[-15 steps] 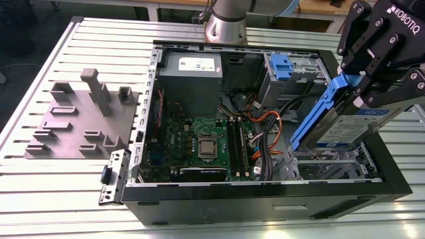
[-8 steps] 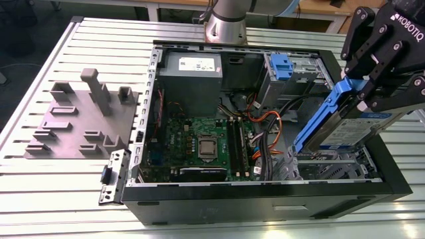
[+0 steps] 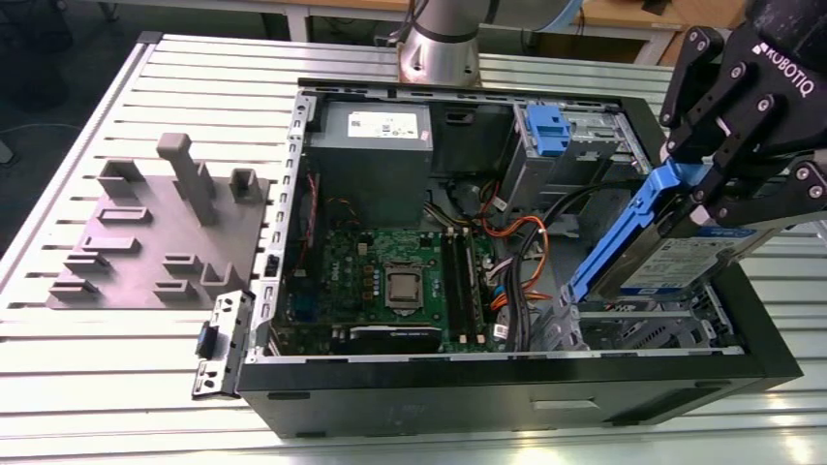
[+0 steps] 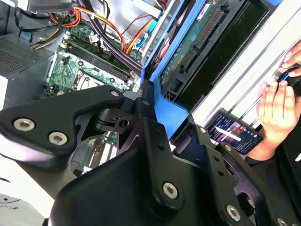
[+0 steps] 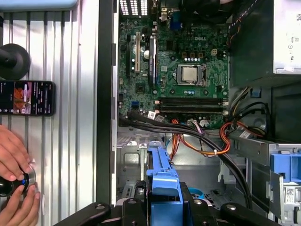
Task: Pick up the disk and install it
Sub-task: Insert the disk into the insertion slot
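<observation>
the hand point(image 3: 723, 184) grips the disk point(image 3: 672, 254) by its blue frame, its black fingers point(image 3: 704, 97) closed on the upper end of that frame. the disk hangs tilted, its white-and-blue label facing the exterior view's right, above the near right corner of the open computer case point(image 3: 517, 383), over the metal drive cage point(image 3: 646, 327) there. whether its lower edge touches the cage cannot be told.

inside the case the green motherboard point(image 3: 387, 276) lies flat with a silver processor in its socket point(image 3: 401, 288), a grey power supply point(image 3: 375, 155) sits at the far end, and orange and black cables point(image 3: 524, 257) run between the board and the drive bays. another blue drive frame point(image 3: 549, 131) sits in the far right bay.

on the slatted counter point(image 3: 116, 387), at the exterior view's left of the case, lies a grey slotted tray with upright posts point(image 3: 149, 237).

in the first wrist view the blue frame point(image 5: 162, 188) stands between the fingers above the cage, and beside the case a person's hands point(image 5: 14, 179) work a small knob, with a phone point(image 5: 28, 98) lying on the counter nearby.
</observation>
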`<state>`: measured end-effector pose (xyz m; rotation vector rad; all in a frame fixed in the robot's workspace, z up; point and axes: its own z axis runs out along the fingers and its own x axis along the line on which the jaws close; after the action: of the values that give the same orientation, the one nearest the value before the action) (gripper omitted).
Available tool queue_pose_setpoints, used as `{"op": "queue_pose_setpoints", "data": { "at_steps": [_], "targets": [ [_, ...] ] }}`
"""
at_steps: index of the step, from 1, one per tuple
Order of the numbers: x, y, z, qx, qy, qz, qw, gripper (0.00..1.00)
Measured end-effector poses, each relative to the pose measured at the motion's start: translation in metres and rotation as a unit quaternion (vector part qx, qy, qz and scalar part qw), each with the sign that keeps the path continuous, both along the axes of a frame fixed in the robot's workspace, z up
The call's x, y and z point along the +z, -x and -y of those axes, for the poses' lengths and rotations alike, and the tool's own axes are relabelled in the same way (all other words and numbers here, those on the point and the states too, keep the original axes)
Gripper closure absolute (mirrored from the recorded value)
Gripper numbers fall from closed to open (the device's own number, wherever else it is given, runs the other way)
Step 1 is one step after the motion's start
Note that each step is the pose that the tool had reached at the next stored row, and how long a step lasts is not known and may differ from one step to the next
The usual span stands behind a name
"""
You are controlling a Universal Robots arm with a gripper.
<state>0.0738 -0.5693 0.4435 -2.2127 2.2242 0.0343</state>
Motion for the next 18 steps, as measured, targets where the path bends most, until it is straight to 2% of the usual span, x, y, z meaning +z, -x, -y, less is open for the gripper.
{"op": "queue_pose_setpoints", "data": {
  "at_steps": [18],
  "targets": [
    [-0.0109,-0.0031,0.0000,0.000,0.0000,0.0000,1.00000,0.64]
  ]
}}
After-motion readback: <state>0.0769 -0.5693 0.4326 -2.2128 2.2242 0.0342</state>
